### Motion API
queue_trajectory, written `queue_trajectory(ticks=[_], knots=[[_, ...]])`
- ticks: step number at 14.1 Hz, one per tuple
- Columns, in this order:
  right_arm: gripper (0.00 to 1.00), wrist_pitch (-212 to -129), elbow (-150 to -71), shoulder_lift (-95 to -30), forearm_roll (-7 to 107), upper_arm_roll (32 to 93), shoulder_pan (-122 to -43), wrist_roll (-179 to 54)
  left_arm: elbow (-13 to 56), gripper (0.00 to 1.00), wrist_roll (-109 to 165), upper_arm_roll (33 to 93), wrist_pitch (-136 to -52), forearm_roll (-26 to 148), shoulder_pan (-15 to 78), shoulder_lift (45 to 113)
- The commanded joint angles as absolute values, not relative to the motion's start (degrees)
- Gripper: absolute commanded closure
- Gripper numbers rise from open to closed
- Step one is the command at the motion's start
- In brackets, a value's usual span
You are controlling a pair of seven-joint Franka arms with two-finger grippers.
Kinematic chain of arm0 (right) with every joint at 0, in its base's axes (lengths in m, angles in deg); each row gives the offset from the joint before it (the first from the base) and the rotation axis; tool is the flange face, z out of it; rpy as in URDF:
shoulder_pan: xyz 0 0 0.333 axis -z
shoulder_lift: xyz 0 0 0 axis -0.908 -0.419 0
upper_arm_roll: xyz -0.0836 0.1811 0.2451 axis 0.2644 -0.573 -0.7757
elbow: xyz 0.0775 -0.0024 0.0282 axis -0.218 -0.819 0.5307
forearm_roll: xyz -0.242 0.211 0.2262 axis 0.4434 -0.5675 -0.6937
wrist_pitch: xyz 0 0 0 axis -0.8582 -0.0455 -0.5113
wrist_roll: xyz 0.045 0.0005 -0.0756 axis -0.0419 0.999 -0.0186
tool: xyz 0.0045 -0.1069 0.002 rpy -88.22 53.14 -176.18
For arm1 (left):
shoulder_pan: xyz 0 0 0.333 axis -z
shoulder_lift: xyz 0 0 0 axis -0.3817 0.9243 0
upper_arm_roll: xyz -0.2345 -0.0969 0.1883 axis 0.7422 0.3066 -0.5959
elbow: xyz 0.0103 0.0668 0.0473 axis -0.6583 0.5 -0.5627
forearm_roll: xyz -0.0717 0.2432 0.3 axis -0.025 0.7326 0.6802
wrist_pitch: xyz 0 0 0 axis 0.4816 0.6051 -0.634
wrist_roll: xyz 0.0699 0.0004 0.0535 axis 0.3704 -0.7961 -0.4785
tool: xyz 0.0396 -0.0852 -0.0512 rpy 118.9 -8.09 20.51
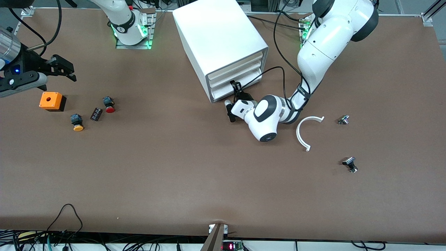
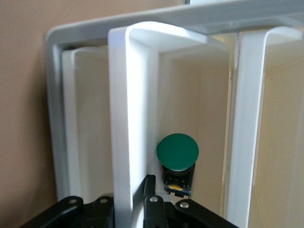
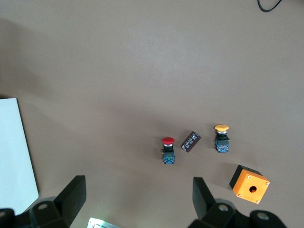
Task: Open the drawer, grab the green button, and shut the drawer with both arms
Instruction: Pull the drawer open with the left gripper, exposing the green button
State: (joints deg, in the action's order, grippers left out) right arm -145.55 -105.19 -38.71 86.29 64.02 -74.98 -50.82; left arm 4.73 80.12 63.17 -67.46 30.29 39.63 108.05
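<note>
Since our left gripper [image 2: 129, 202] pinches the drawer [image 2: 130, 118] lip, stiff and light, the button [image 2: 177, 159] sits just past it; right gripper [image 3: 137, 199] waits wide.

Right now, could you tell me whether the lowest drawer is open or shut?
Shut: the front of the drawer just above it sits between the left gripper's fingers, and the green button shows inside.

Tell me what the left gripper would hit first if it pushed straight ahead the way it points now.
The left gripper sits at the second-lowest drawer of the cabinet, its fingers astride the drawer's front wall. Straight on, it would likely meet that front wall first, though depth is hard to judge.
</note>
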Motion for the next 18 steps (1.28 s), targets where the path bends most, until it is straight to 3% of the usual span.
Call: queue_trajectory(ticks=[1,18], knots=[[0.01,-145.1,-103.7,-39.4,86.7,63.5,-74.5,-51.4,2.7,1.00,79.3,60.6,-68.4,31.8,39.8,107.4],[0.01,-145.1,-103.7,-39.4,86.8,63.5,-74.5,-51.3,-12.0,1.00,79.7,50.5,-68.7,32.6,39.9,112.6]])
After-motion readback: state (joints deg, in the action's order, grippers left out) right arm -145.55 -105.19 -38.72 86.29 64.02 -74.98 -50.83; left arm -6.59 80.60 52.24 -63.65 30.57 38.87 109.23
